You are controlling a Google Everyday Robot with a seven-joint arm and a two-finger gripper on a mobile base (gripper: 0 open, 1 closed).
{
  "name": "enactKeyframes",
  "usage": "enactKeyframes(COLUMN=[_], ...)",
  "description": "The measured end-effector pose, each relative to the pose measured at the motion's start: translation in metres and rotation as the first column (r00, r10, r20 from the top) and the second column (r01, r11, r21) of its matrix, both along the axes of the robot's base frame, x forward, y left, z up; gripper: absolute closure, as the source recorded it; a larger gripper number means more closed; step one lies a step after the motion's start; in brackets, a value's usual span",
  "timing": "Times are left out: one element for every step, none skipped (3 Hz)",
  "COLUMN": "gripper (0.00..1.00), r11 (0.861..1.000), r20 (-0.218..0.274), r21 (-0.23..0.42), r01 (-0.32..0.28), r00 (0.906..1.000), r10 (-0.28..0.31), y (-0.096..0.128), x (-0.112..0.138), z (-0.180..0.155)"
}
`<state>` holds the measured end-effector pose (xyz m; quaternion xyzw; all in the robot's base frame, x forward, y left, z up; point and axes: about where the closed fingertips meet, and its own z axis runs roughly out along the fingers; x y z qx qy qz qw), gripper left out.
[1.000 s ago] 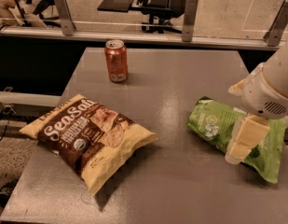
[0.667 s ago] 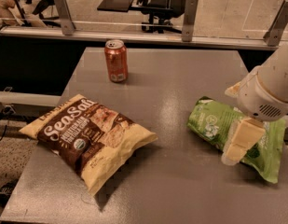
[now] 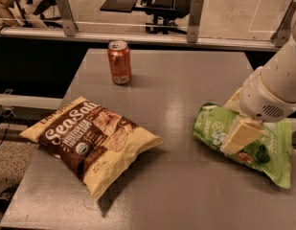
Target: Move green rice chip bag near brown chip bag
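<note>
Grasp stage: the end effector (image 3: 235,131) is down on the green rice chip bag (image 3: 262,150), which lies at about 4 o'clock on the counter (image 3: 186,80); it is still closing, not yet clamped. In my judgement the next move calls for a firm hold, then a carry toward 9 o'clock, stopping beside the brown chip bag (image 3: 90,138) at 8 o'clock. The green bag lies flat and crinkled, light green with a white logo.

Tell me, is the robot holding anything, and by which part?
Nothing yet. The gripper is down on the middle of the green rice chip bag, which lies flat on the table.
</note>
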<state>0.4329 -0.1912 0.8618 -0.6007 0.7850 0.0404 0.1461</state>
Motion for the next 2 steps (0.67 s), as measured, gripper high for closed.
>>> enactKeyframes(gripper=[0.63,0.87], r11=[1.0,0.997], r20=[0.004,0.002], r21=[0.005,0.041], r01=[-0.018,-0.066], r00=[0.9998,0.9978], r10=[0.018,0.066], y=[0.006,0.025], x=[0.0,-0.008], z=[0.007,0.024])
